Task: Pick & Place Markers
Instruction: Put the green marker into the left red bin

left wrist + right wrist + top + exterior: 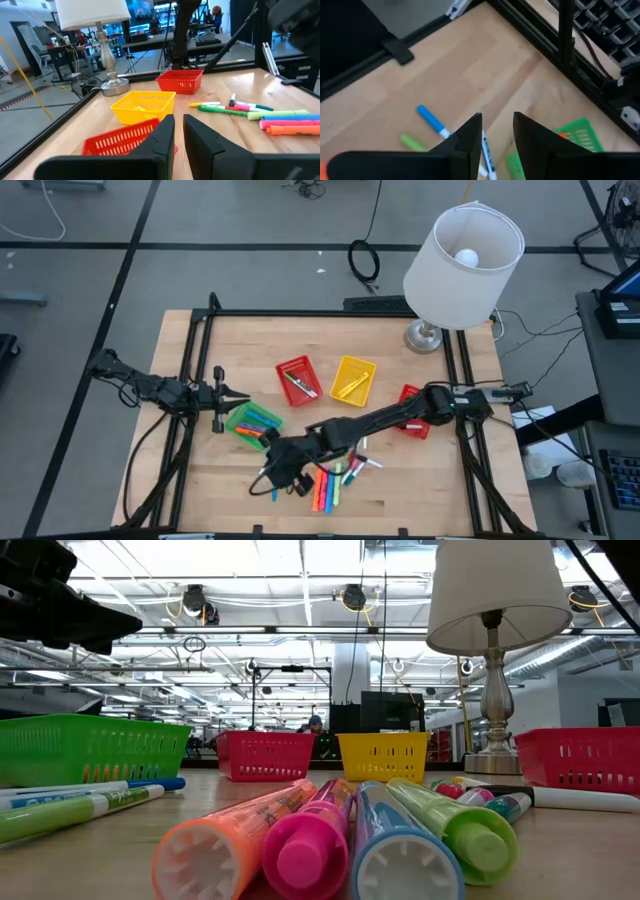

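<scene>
Markers (325, 485) crowd the lower middle of my high view: a loose heap, orange, pink, blue and green, lying flat on the worktop (400, 480) and not yet sorted. My right gripper (278, 470) hangs well above the worktop, left of the heap, fingers parted a little, with a blue-capped marker (432, 120) lying beyond the tips; I judge it empty, though I can't be certain. Left of centre, the green basket (252, 421) already holds several markers. My left gripper (238, 397) waits just beside that basket, fingers close together with a narrow gap, nothing between them. Farther up the frame, the red basket (298, 379) and yellow basket (353, 378) each hold a marker or two; another red one (412, 410) sits at right. Roughly half remains, I'd say.
</scene>
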